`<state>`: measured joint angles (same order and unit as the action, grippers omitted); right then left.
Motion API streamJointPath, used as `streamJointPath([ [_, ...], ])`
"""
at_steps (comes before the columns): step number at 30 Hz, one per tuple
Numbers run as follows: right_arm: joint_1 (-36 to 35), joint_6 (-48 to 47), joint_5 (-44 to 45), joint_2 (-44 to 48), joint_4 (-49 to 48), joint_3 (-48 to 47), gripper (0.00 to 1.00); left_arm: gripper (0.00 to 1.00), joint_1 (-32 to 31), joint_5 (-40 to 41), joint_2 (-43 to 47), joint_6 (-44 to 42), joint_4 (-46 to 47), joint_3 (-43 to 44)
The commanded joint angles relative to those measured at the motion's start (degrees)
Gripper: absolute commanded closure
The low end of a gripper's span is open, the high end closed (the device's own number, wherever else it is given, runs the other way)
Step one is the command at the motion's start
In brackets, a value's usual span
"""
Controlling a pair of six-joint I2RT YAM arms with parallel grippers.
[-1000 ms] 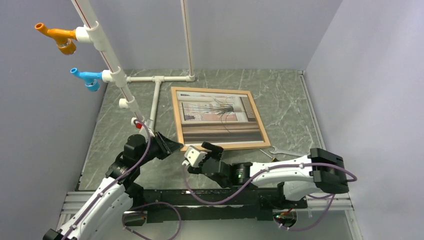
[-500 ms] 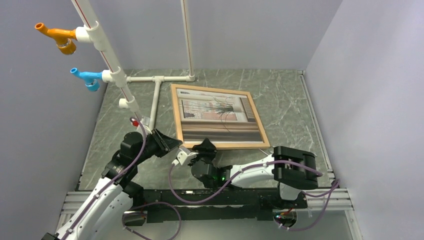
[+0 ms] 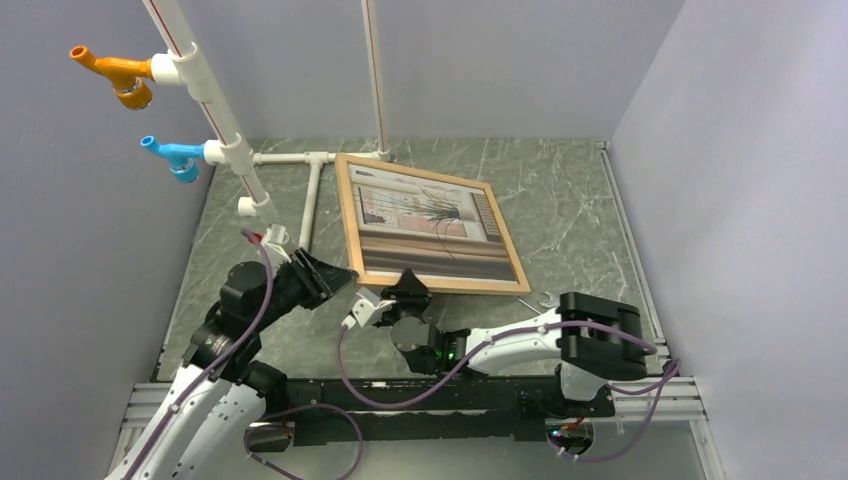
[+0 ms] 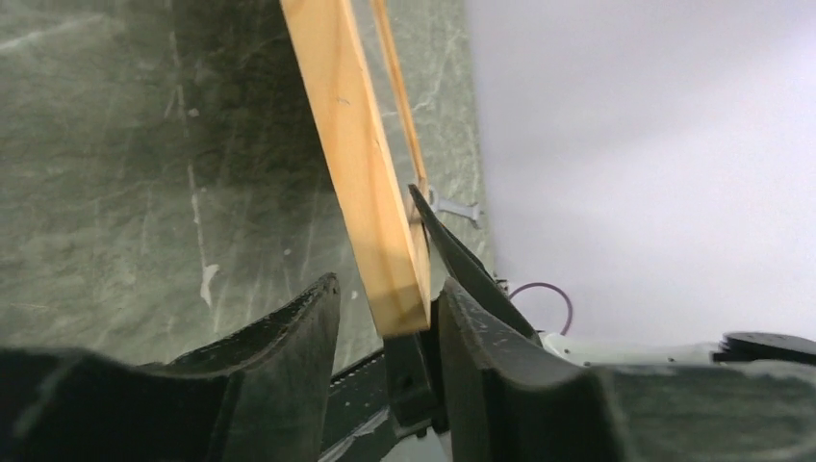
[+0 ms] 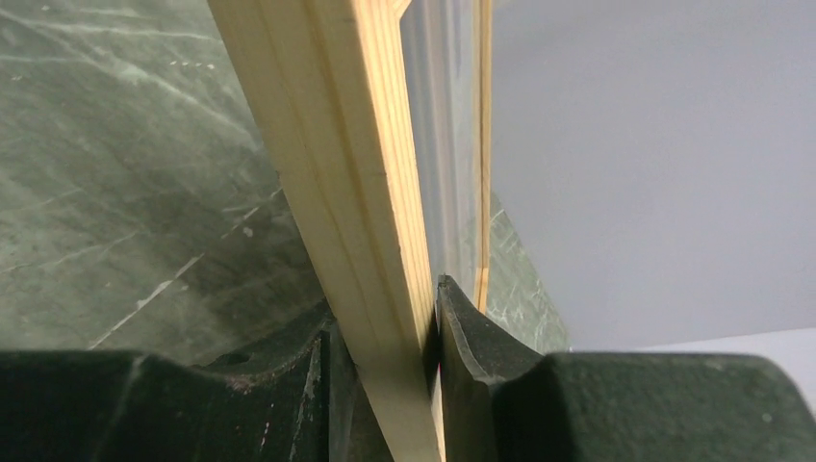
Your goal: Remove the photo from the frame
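Observation:
The light-wood frame (image 3: 343,215) holds the photo (image 3: 430,225) of a spiky plant, face up. It is tilted, with its near-left part raised off the table. My right gripper (image 3: 390,298) is shut on the frame's near edge; in the right wrist view (image 5: 385,308) both fingers press the moulding (image 5: 337,144). My left gripper (image 3: 335,280) is open at the frame's near-left corner. In the left wrist view (image 4: 385,289) the moulding (image 4: 361,164) lies between the jaws, against the right finger, with a gap on the left.
A white pipe structure (image 3: 315,190) lies and stands at the back left, close to the frame's far-left corner, with an orange fitting (image 3: 120,75) and a blue fitting (image 3: 175,155). A metal wrench (image 3: 555,300) lies off the frame's near-right corner. Grey walls enclose the table.
My right gripper moved forward and closed on the frame's near edge. The frame's near-left part rose and it turned slightly. My left gripper rose, staying at the corner.

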<state>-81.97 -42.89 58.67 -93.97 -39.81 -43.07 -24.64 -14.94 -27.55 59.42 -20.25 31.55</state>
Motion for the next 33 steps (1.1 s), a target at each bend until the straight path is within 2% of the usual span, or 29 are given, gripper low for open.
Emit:
streamJointPath([
  [1,1.56,2.75,0.83,9.08,-1.34,-1.76,1.0,0.46,-0.32,1.64,4.46,-5.41,-5.62,7.29],
  [4,1.91,6.94,-2.79,14.48,6.43,-3.34,1.0,0.29,-0.27,4.15,7.27,-7.2,-9.65,9.47],
  [8,2.66,11.51,-8.2,21.15,15.28,-5.17,1.0,0.17,-0.31,8.0,10.6,-9.08,-14.48,11.91],
  [14,3.04,17.57,-14.85,27.84,29.61,-12.52,1.0,0.14,-0.29,11.21,12.62,-10.33,-19.3,13.05],
  [19,3.75,21.93,-19.98,30.08,39.1,-21.83,1.0,0.13,-0.32,11.36,13.62,-10.1,-18.92,11.98],
  [33,15.77,38.46,-35.18,26.93,59.82,-44.14,1.0,0.13,-0.32,11.0,13.53,-10.02,-18.87,11.1],
])
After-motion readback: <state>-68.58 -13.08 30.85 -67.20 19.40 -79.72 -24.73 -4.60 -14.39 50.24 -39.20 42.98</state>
